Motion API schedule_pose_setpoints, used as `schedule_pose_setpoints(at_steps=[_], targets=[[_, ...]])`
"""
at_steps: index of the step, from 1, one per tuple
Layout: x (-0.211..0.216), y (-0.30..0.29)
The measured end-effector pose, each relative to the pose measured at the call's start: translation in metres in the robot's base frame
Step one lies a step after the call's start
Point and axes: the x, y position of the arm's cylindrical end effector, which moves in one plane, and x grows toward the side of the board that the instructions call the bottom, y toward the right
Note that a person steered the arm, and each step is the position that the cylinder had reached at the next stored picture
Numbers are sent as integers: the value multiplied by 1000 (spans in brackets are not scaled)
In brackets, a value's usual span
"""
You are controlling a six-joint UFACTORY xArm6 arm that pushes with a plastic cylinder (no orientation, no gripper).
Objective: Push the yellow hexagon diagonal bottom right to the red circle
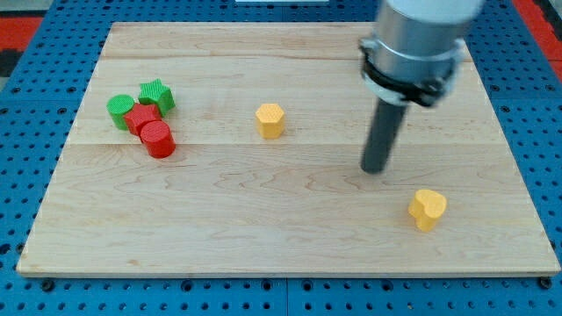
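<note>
Your tip (376, 168), a bare rod with no fingers, stands right of the yellow hexagon (270, 120). Light and likely slippery; push its upper-right face toward the red circle (159, 139).

Six small blocks lie on one wooden board (290, 237). Two are yellow: a yellow hexagon (270, 120) near the middle and a yellow heart (428, 209) near the right. Two are green: a green star (156, 95) and a green circle (119, 111), both far left. Two are red: a red circle (159, 139) and a second red block (140, 117) of unclear shape, half hidden among the left-hand cluster. One dark rod stands over the board, ending in my tip (376, 168).
</note>
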Motion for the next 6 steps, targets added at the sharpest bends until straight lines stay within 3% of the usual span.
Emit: schedule_pose_setpoints(at_steps=[1,2,4,5,6], targets=[[-73,-9],[-89,-77],[-48,-99],[-52,-156],[-31,-150]])
